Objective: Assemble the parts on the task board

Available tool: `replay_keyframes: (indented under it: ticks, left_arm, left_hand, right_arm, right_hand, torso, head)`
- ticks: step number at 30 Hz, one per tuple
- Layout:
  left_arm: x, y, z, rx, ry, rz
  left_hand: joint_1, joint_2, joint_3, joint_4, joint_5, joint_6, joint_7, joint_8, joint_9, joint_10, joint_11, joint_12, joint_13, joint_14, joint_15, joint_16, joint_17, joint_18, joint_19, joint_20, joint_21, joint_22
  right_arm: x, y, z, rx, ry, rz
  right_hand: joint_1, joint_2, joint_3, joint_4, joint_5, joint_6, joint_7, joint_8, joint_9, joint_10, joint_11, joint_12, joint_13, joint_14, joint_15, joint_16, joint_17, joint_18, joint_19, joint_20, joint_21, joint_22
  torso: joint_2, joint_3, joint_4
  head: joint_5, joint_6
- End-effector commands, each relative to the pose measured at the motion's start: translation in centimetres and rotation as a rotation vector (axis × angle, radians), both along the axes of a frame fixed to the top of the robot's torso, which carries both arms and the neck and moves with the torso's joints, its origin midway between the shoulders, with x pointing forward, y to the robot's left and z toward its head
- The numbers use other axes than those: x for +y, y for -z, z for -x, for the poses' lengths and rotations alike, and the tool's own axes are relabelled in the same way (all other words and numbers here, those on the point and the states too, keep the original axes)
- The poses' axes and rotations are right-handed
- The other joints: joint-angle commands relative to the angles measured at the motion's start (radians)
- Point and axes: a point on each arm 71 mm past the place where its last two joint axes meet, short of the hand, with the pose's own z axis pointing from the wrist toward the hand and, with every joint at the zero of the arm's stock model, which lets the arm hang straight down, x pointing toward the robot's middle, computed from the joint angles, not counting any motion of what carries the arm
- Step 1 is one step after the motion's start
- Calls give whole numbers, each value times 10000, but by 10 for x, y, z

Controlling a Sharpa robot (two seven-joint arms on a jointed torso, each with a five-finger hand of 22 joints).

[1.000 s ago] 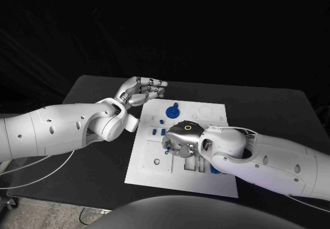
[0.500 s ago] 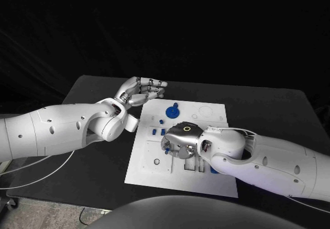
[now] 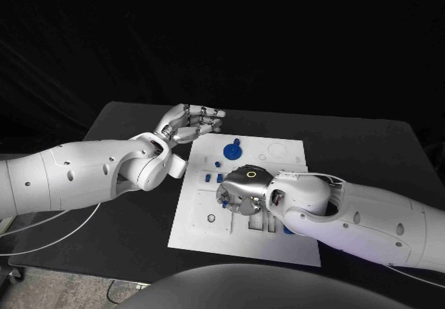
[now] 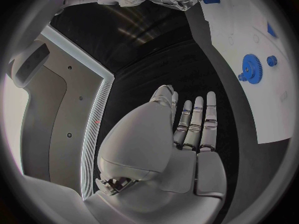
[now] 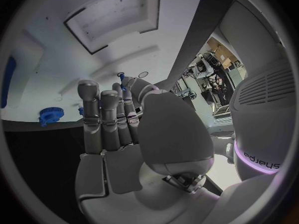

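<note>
The right robot hand [image 3: 243, 190] hovers low over the middle of the flat white rectangular task board [image 3: 287, 151] on the black worktop [image 3: 371, 145], pinching a small blue peg [image 5: 121, 76] at its fingertips. The left robot hand [image 3: 189, 122] hangs beside the board's far left corner, fingers spread, holding nothing. A blue toothed gear [image 3: 232, 151] sits on the board's far part.

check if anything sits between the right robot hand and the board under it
Nothing visible does, except the part it holds. The right robot hand hovers over the task board, pinching a small blue part at its fingertips, with bare white board beyond it. The blue gear stands off to one side.
</note>
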Motion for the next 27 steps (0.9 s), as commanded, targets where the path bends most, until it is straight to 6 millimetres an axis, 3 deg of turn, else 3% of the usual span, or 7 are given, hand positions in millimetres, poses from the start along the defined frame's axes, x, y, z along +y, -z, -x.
replay_keyframes:
  ticks: [1, 21, 27]
  left_arm:
    - [-3, 0, 1, -15, 195, 70]
    - [-2, 2, 2, 56, 223, 79]
    - [-2, 4, 2, 94, 234, 82]
  left_hand:
    - [35, 32, -32, 12, 67, 15, 62, 62, -16, -1, 54, 36, -9, -58, 30, 5, -13, 88, -70, 6, -53, -15]
    - [48, 36, -31, 6, 68, 16, 63, 67, -17, 1, 67, 43, -9, -51, 40, 15, -14, 86, -65, 8, -53, -14]
    - [59, 38, -29, 0, 71, 18, 63, 69, -18, 3, 72, 46, -9, -48, 45, 19, -14, 85, -62, 9, -52, -12]
  right_arm:
    - [1, 1, 0, -141, -118, 76]
    - [1, 7, 3, -192, -284, 257]
    - [0, 9, 2, -90, -181, 522]
  right_hand:
    - [114, -28, 9, -76, 39, 46, 10, -69, -22, 16, 0, 15, 10, -123, 5, -81, -50, -5, -113, 4, -92, 613]
    - [143, -101, 19, -177, -71, 16, 1, -180, -107, -47, 5, -37, -5, -330, 12, -303, -266, 27, -286, -25, -330, 571]
    - [-88, -202, -55, -60, -896, -532, 39, -610, -355, -671, 133, -354, -102, -739, 62, -756, -703, 100, -663, 14, -985, 411]
  torso:
    - [3, 0, -3]
    - [-5, -4, -2]
    - [-5, -2, 0]
  head:
    - [0, 1]
    - [-13, 1]
    - [-17, 1]
